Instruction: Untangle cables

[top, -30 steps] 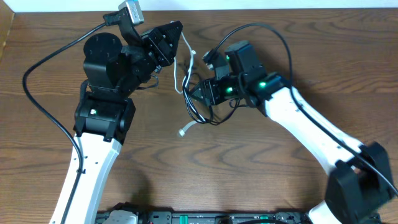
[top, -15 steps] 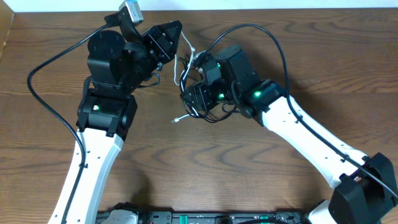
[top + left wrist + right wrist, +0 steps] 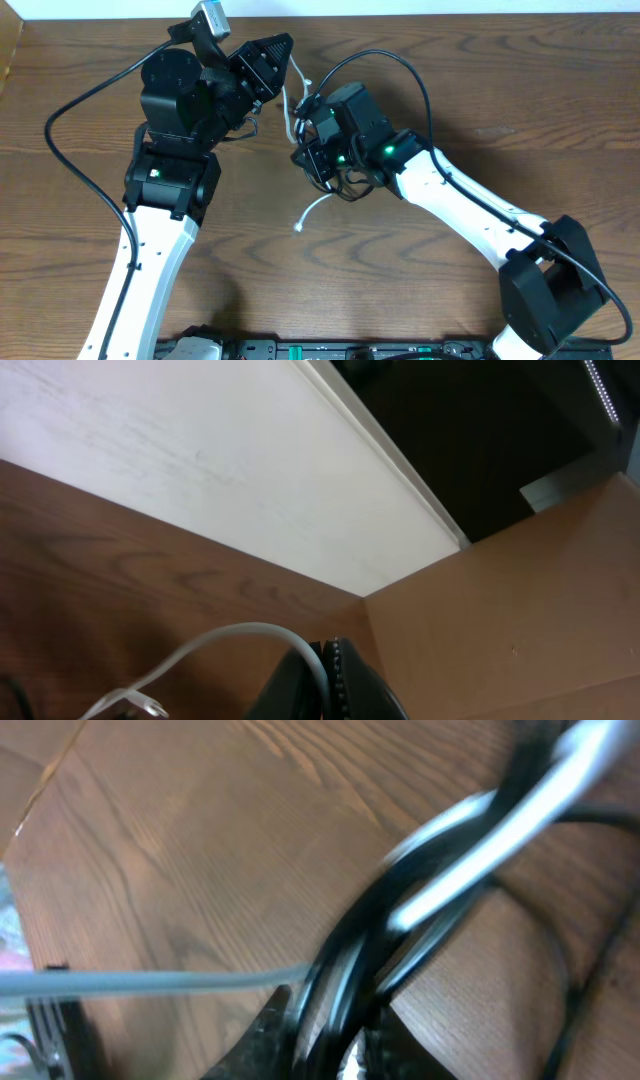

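The white cable [image 3: 296,112] runs from my left gripper [image 3: 289,45] down past the right gripper, and its free plug end [image 3: 300,226] hangs above the table. My left gripper is shut on the white cable [image 3: 235,635], which arcs out from between its fingers [image 3: 327,660]. The black cable [image 3: 335,185] hangs in loops under my right gripper [image 3: 305,152]. In the right wrist view the right fingers [image 3: 330,1030] are shut on the black cable [image 3: 350,955], with the white cable [image 3: 470,870] twisted along it.
The wooden table [image 3: 420,270] spreads around both arms. Thick black arm wires [image 3: 420,75] loop at the left [image 3: 60,130] and above the right arm. A white wall edge [image 3: 200,490] and a brown board [image 3: 520,610] lie behind the left gripper.
My right gripper has moved left toward the left gripper with the black cable. The white cable's free end has swung down and hangs lower above the table. The left arm has barely moved.
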Available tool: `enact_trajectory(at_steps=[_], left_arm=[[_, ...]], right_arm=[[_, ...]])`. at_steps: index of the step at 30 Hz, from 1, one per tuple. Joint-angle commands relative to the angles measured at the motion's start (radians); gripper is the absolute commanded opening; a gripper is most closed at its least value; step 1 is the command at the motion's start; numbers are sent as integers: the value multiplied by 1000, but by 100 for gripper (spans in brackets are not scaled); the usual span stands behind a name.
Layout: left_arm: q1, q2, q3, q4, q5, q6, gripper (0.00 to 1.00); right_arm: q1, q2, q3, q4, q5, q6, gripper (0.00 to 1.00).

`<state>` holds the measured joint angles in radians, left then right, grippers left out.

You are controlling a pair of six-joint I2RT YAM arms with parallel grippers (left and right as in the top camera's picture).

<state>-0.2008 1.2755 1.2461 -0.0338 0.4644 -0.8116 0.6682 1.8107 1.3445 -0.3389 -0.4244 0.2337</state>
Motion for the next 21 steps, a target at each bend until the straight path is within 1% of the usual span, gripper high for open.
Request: enact_trajectory(at_steps=[1, 3, 4, 8, 10, 12, 18, 21], left_arm=[[6, 0, 11, 8, -33, 6, 7], [25, -2, 11, 8, -87, 52, 7], [44, -5, 11, 8, -96, 79, 7], [150, -19, 11, 2, -80, 101, 7], [218, -32, 11, -29, -76, 101, 7], [306, -47, 11, -75, -41, 130, 7], [459, -53, 11, -179, 50, 202, 7], [495, -53, 11, -220, 51, 252, 7]], right_arm=[[0, 5, 1, -33, 138, 27, 1], [-17, 5, 1, -85, 245, 115, 1], [-29, 5, 1, -109, 272, 132, 1], [-89, 6, 1, -153, 284, 139, 1], [-137, 6, 0, -168, 284, 148, 1], [-194, 6, 0, -181, 283, 148, 1], [-342, 8, 0, -225, 284, 147, 1], [-406, 8, 0, -226, 283, 147, 1]])
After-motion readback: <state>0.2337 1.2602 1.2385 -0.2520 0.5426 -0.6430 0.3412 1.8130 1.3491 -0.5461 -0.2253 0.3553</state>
